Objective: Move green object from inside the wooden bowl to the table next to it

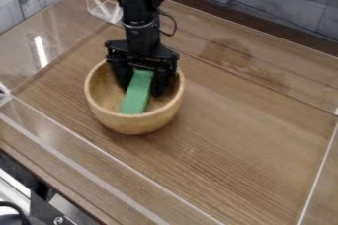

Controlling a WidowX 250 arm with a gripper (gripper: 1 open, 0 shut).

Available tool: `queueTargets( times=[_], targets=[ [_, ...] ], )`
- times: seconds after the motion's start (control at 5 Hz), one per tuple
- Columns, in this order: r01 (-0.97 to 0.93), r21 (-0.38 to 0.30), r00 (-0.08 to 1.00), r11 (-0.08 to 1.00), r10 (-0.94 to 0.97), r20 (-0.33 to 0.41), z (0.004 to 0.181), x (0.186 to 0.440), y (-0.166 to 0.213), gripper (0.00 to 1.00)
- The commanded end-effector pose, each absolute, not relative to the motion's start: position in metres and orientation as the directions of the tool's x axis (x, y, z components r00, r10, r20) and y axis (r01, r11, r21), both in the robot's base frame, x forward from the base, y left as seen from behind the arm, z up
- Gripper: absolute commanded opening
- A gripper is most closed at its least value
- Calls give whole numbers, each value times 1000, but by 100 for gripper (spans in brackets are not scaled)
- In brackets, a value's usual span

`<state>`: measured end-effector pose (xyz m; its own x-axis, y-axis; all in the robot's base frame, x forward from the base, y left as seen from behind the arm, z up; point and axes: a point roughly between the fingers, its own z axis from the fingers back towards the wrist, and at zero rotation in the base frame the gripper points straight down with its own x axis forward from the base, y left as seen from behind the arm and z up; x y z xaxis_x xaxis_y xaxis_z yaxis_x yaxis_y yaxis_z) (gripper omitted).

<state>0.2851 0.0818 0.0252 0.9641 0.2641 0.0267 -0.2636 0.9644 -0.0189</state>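
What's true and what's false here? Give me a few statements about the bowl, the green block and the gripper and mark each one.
1. The green object lies inside the wooden bowl. True.
2. The gripper is shut tight around the green object. False: its jaws are open, one on each side of the block.
3. The gripper points down into the bowl. True.
4. The bowl lies tipped on its side. False: it stands upright on the table.
5. The green object already lies on the table beside the bowl. False: it is in the bowl.
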Motion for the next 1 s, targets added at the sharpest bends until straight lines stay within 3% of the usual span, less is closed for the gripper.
queueTargets(
  times=[0.0,0.8],
  targets=[
    [-290,-25,956,957,291,39,21,292,95,100],
    [-322,-47,947,945,322,-25,13,273,96,100]
  ],
)
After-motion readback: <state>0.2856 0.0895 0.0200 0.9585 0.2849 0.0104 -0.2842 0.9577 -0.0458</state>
